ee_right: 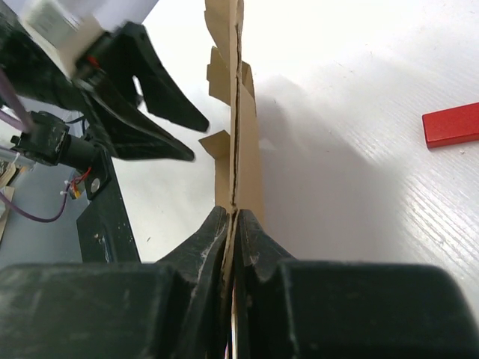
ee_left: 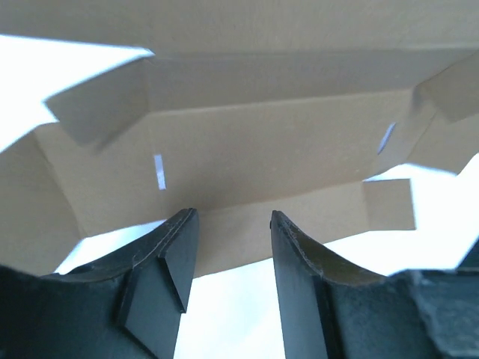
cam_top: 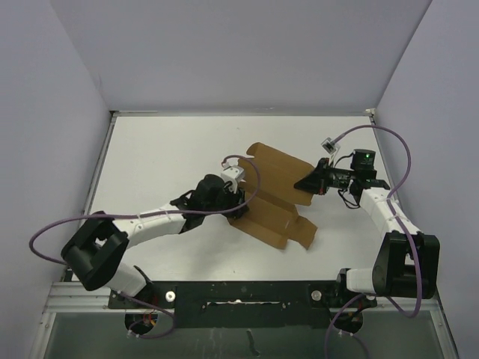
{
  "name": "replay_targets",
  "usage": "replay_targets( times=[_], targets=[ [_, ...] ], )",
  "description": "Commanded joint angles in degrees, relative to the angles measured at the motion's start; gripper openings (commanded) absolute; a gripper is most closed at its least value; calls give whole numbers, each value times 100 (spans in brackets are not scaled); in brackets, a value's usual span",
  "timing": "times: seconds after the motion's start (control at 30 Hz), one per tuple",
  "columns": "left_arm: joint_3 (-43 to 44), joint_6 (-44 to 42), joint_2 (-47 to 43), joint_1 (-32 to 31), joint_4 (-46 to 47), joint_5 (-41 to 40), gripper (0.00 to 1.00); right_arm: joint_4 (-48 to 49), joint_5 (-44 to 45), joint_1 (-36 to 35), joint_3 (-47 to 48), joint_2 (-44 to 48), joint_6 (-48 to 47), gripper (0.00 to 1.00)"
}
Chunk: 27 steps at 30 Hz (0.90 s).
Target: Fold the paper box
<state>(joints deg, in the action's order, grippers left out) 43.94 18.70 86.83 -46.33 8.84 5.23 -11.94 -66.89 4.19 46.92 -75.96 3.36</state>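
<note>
Looking down from above, we find the paper box (cam_top: 273, 198) a little right of the centre of the frame. It is a brown die-cut sheet, partly opened on the white tabletop (cam_top: 165, 157), with one panel raised at its upper end and tabs spread toward the lower right. The right hand (ee_right: 230, 218) is clamped tight on the sheet's right edge, with the card pinched between its two fingers and standing on edge above them in its own view. The left hand (ee_left: 230, 218) sits at the sheet's left side, fingers parted about halfway and holding nothing. A low flap (ee_left: 239, 239) lies just beyond the tips.

We judge the card to be light, thin and springy. It should bend readily along its pressed creases, spring back when released, and crumple if squeezed mid-panel. The surface looks smooth, so a shallow pinch could slip. We would take hold close to a crease or on a flap's free edge, keeping clear of the small slots (ee_left: 159, 170), where the card is weakest.

For room, the upper left of the overhead frame is bare tabletop, but the side walls (cam_top: 45, 112) stand close beside both arms. A red block (ee_right: 451, 125) shows at the right of the right wrist view. We cannot find it from above, so it may be hidden behind the sheet. Both hands are close to the same sheet, so the gap between them is the tightest space.
</note>
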Motion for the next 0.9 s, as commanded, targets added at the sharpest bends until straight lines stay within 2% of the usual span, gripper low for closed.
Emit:
replay_targets(
  times=[0.0,0.2,0.33,0.47,0.67,0.87],
  targets=[
    [-360,469,-932,388,308,560,43,4,-43,62,243,178,-101,0],
    [-874,1098,-1651,1362,539,1132,42,-14,-99,74,261,170,-167,0],
    [-951,1149,-1563,1840,1143,1674,42,-93,-202,71,283,160,-293,0],
    [-616,1096,-981,1882,1710,2029,42,-90,-260,64,283,153,-312,0],
    [-193,1109,-285,1879,1995,1990,40,-80,-272,69,283,170,-318,0],
    [-49,917,-76,1877,1922,1641,24,-79,-289,64,283,169,-300,0]
  ],
)
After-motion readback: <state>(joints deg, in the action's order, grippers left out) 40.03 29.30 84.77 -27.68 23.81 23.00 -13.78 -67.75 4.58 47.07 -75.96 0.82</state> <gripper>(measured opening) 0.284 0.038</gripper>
